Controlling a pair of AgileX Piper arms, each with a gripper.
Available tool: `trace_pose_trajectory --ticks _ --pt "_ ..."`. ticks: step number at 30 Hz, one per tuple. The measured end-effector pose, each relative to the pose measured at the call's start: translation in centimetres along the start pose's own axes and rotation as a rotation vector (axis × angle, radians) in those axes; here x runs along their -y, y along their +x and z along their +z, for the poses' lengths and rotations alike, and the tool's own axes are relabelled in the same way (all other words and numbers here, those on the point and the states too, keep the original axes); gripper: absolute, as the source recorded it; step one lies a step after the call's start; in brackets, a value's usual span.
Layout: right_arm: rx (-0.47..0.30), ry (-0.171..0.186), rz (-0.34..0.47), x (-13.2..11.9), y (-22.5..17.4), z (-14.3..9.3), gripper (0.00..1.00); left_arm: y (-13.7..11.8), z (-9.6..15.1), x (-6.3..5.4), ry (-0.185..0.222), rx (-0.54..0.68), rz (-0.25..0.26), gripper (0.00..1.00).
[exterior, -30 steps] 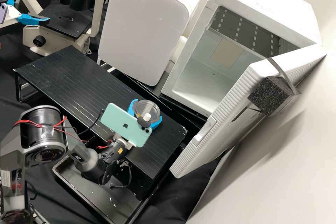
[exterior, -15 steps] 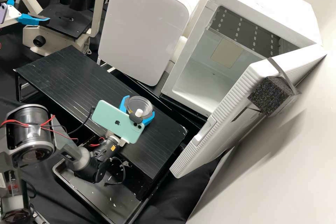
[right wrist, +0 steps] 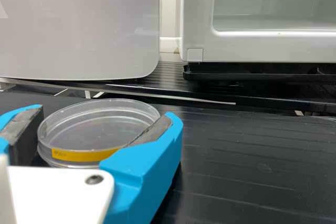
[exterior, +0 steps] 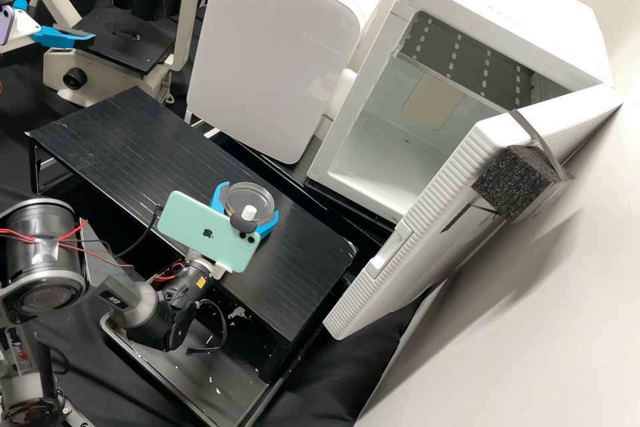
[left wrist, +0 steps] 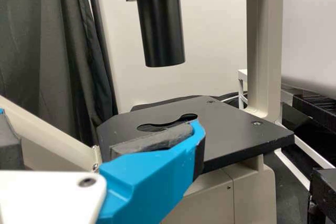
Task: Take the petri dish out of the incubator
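Right tool [right wrist: 105,114] holding the dish [right wrist: 92,127], one finger on each side; dish is out of the incubator [exterior: 507,0], over the desk [exterior: 127,147]; can't tell if its bottom touches. Main risk: smooth clear wall slips if the squeeze is light; too hard and thin plastic may crack or pop out. Looks like lid plus base; if the pads bear mostly on the lid, base could drop. Nearly done, I'd judge; set-down and release probably left; opening while the dish is above the desk would drop it, lowering with a tilt would catch a rim and shift the lid. Cable [exterior: 141,243] beside the phone [exterior: 200,230] could snag on the desk edge and jerk the grip. Left tool [exterior: 67,13] wide, nothing in it, by the microscope [exterior: 187,13]; bump risk there if it swings.
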Motion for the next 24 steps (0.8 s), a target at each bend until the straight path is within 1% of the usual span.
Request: trace_pose_trajectory --ticks 4,9,12,21,24 --pt "0.004 0.006 -0.004 0.2 -0.1 0.0 0.00 0.0 0.0 0.0 0.000 0.000 0.000 1.00" --pt "0.002 0.005 -0.003 0.5 -0.6 -0.3 0.00 0.0 0.0 0.0 0.000 0.000 0.000 1.00" --pt "-0.007 0.000 -0.014 0.9 -0.9 -0.8 0.00 0.0 0.0 0.0 0.000 0.000 0.000 1.00" --pt "-0.057 -0.030 -0.068 2.2 -1.6 -2.4 0.00 0.0 0.0 0.0 0.000 0.000 0.000 1.00" --pt "-0.066 -0.029 -0.079 2.5 -1.8 -2.7 0.00 0.0 0.0 0.0 0.000 0.000 0.000 1.00"
